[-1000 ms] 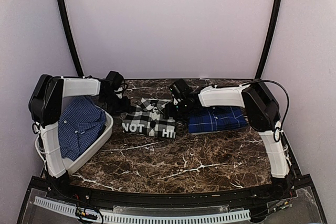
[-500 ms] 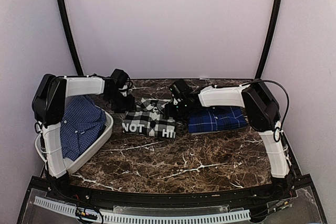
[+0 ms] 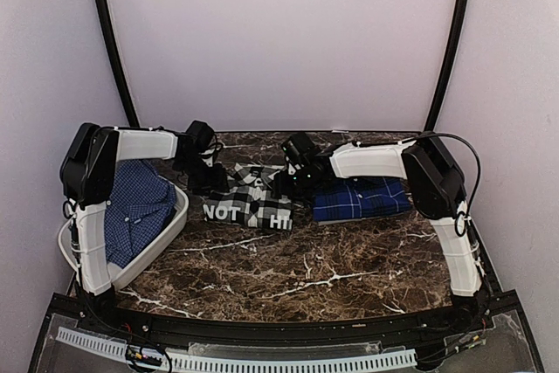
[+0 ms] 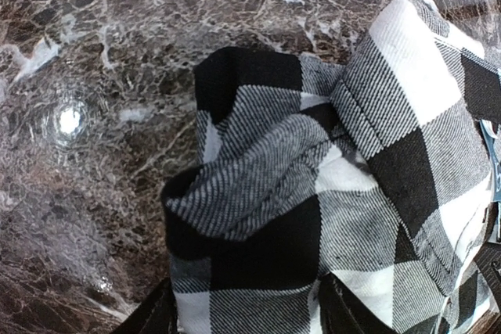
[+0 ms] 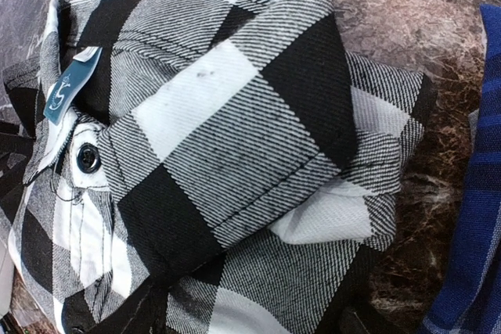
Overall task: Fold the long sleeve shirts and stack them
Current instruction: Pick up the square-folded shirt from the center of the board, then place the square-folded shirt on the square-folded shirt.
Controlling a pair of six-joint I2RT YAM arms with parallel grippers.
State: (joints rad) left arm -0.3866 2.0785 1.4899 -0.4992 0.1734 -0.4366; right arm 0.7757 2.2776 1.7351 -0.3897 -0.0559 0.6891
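A: How many shirts are showing?

B: 3. The black-and-white checked shirt [image 3: 249,200] is lying near the middle of the table's far edge, white lettering facing the near edge. The dark blue plaid shirt [image 3: 360,200] is lying folded toward the far right corner, just beside it. A 3rd shirt, the blue fine-check shirt [image 3: 131,207], is sitting in 1 white bin [image 3: 170,224] at the left edge.

A: And the arms?

B: 2, both reaching to the checked shirt. The left gripper [image 3: 210,179] is sitting at its left end and the right gripper [image 3: 288,183] at its right end.

A: Are they pinching it?

B: The left fingers [image 4: 153,320] are standing apart with bunched checked cloth between them, but I cannot tell whether they are squeezing it. The right one I cannot tell either.

A: Anything else on the cloth?

B: 1 blue label [image 5: 69,84] and 1 black button [image 5: 88,158] by the collar.

A: The surface, the room?

B: The table [image 3: 306,268] is dark brown marble with white veins. Pale lilac walls [image 3: 279,41] are enclosing it, and 2 black poles [image 3: 109,41] are curving upward.
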